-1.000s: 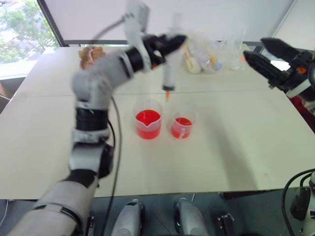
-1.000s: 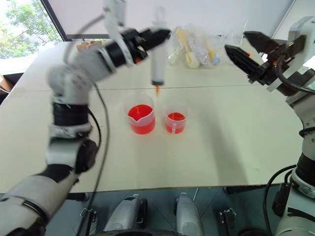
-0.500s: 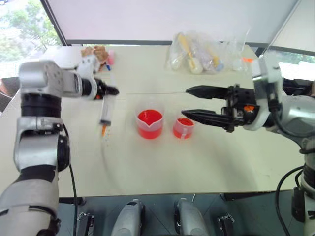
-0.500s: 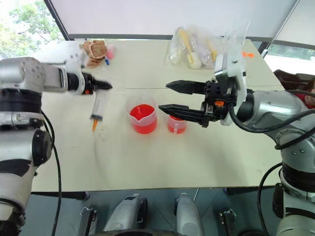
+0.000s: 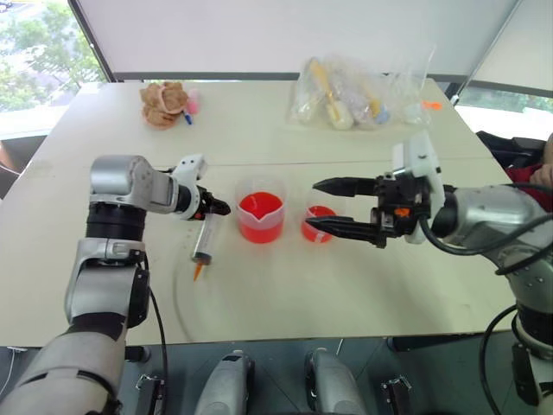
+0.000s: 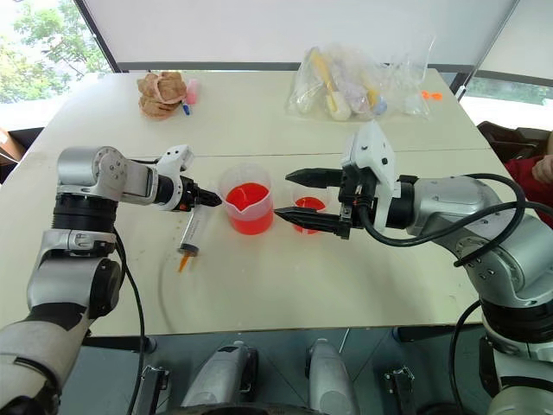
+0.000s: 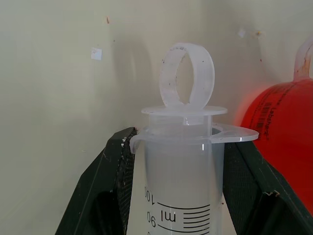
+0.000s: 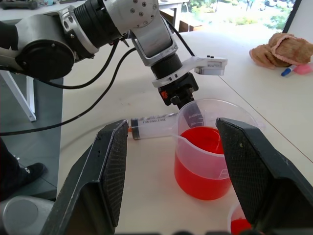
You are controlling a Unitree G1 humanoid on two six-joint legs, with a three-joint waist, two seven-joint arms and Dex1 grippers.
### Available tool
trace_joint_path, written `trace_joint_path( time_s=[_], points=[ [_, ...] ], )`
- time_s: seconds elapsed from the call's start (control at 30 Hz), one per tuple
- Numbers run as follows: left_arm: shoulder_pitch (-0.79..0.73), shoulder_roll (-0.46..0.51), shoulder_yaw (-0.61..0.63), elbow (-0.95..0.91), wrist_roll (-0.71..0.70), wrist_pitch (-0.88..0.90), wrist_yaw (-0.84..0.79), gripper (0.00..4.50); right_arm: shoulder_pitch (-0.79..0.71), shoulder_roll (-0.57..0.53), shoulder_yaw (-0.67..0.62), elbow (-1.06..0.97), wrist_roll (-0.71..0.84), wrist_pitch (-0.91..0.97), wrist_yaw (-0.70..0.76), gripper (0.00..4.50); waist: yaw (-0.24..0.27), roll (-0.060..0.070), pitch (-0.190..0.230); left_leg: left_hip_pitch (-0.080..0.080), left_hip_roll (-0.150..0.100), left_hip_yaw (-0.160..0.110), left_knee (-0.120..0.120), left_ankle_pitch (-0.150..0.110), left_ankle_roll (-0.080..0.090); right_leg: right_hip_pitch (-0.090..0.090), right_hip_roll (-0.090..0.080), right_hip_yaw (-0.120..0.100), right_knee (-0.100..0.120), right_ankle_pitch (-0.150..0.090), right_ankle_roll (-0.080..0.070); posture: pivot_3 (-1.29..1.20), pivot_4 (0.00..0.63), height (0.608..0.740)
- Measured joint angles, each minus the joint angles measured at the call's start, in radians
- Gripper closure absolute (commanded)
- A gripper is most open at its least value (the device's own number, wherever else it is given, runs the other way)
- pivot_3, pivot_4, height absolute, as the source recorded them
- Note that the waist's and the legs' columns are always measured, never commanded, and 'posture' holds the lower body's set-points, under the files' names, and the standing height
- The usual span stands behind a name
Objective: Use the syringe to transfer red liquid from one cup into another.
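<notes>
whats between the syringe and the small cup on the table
The larger spouted beaker of red liquid stands between the syringe and the smaller cup, seen in both eye views.

A pale beige table (image 5: 363, 294) stands before a daylit window (image 5: 34, 52) showing green trees.

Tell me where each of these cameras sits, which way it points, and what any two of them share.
Left and right eye views: on the head, looking down over the table; both arms show.
Left wrist view: on the left wrist, looking along its jaws at the syringe between them.
Right wrist view: on the right wrist, looking past its open jaws at the spouted beaker and the left gripper.
Shared: all show the syringe and beaker.
</notes>
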Motion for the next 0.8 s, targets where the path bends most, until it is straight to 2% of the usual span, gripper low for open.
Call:
trace_joint_path(
  time_s=[0.07,0.37,0.53,0.63,0.8],
  points=[
    [0.0,-0.006,0.006,-0.012,0.001,0.002,0.004,0.03,0.001,0.001,-0.001,0.0,-0.001,-0.001,-0.004,1.49,0.0,0.0,0.0,0.001,0.0,0.0,0.0,0.0,0.0,0.001,0.0,0.0,0.0,0.0,0.0,0.0,0.15,0.74],
    [0.047,0.024,0.031,-0.087,0.002,-0.029,-0.003,0.03,0.036,-0.009,-0.027,0.004,-0.017,-0.003,-0.012,1.49,-0.004,0.0,0.0,0.0,0.0,0.0,0.0,0.001,-0.001,0.0,0.0,0.0,0.001,0.0,0.0,0.0,0.15,0.74],
    [0.246,0.212,0.018,-0.356,0.025,-0.406,-0.171,0.03,0.137,-0.025,-0.185,0.092,-0.026,-0.018,-0.039,1.49,0.001,0.0,0.0,0.0,0.0,0.001,-0.003,0.002,-0.005,-0.002,-0.004,0.001,-0.002,0.0,-0.001,0.0,0.15,0.74],
    [0.346,0.224,0.08,-0.447,0.017,-0.592,-0.221,0.03,0.216,-0.007,-0.246,0.113,-0.055,-0.066,-0.051,1.49,0.019,0.001,0.0,0.0,0.0,0.001,-0.003,0.0,-0.001,0.0,-0.005,0.001,-0.005,0.0,-0.001,0.0,0.15,0.74],
    [0.555,0.228,0.2,-0.535,-0.008,-0.757,-0.278,0.03,0.351,0.047,-0.29,0.179,-0.11,-0.144,-0.056,1.49,0.022,0.001,0.0,-0.001,0.0,0.002,-0.003,-0.001,0.001,0.0,-0.005,0.001,-0.007,0.0,-0.001,0.0,0.15,0.74]
  ],
)
